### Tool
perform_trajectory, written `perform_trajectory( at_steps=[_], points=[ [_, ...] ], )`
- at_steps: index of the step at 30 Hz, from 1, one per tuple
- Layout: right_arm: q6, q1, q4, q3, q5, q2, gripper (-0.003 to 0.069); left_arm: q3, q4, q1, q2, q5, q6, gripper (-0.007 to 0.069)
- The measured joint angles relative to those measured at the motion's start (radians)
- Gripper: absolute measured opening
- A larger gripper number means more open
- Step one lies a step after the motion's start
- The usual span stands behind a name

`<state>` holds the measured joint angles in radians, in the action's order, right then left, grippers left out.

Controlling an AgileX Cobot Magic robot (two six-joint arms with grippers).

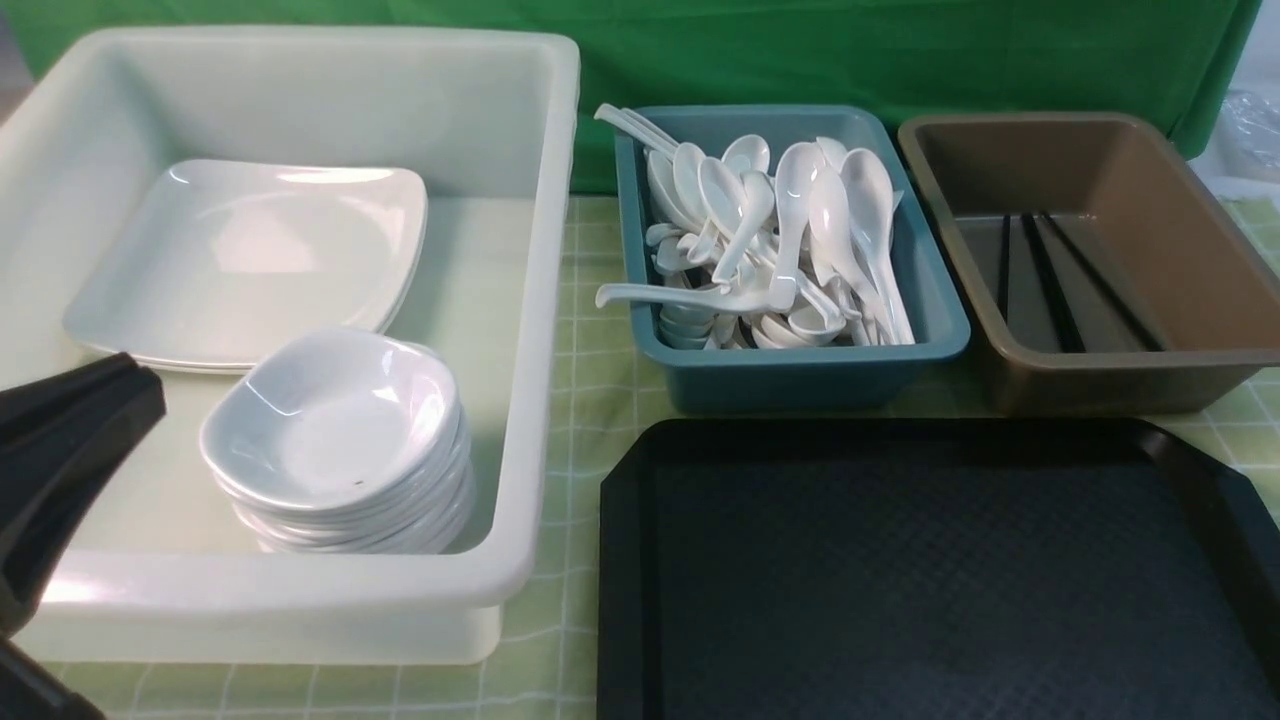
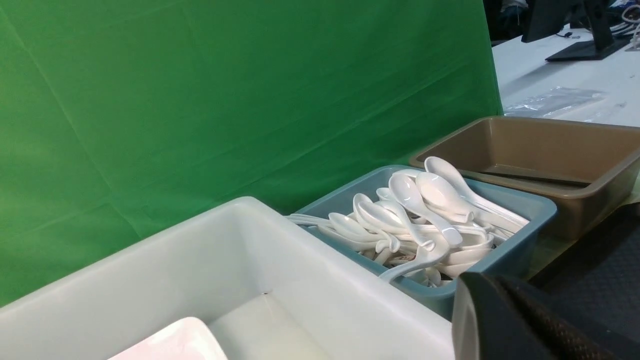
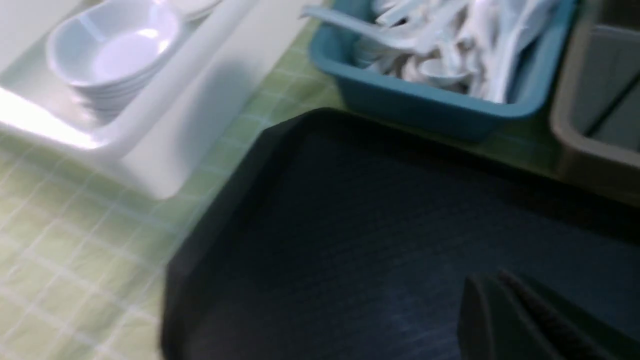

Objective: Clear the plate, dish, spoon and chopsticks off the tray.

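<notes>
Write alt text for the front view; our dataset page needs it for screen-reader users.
An empty black tray sits on a green checked cloth. To its left, a white tub holds square plates and stacked dishes; behind the tray, a blue bin holds spoons, a brown bin holds chopsticks.

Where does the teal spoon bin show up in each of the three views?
Front view: the teal spoon bin sits centre-top, between the white tub and the brown bin, beyond the black tray.
Left wrist view: the bin is right of centre, before the green backdrop.
Right wrist view: the bin lies along the top, blurred.
Shared landmark: the white tub beside it.
</notes>
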<state>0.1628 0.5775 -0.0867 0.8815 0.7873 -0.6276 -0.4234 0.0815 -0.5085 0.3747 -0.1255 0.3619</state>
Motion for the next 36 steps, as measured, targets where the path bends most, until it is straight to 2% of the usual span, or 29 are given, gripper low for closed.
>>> perform_trajectory(
  at_steps=[3,6,11,16,36],
  points=[
    [-0.278,-0.2,0.145,-0.178,-0.195,0.107,0.0017,0.0,0.0,0.0,0.0,0.0,0.002,0.0009],
    [-0.433,-0.378,0.289,-0.399,-0.369,0.238,0.0017,0.0,0.0,0.0,0.0,0.0,0.002,0.0009],
    [-0.5,-0.527,0.355,-0.702,-0.517,0.458,0.0017,0.0,0.0,0.0,0.0,0.0,0.002,0.0009],
    [-0.49,-0.555,0.364,-0.88,-0.548,0.614,0.0017,0.0,0.0,0.0,0.0,-0.001,0.002,0.001],
    [-0.47,-0.555,0.362,-0.888,-0.517,0.626,0.0046,0.001,-0.004,0.0,0.003,0.0,0.002,0.001]
  ],
)
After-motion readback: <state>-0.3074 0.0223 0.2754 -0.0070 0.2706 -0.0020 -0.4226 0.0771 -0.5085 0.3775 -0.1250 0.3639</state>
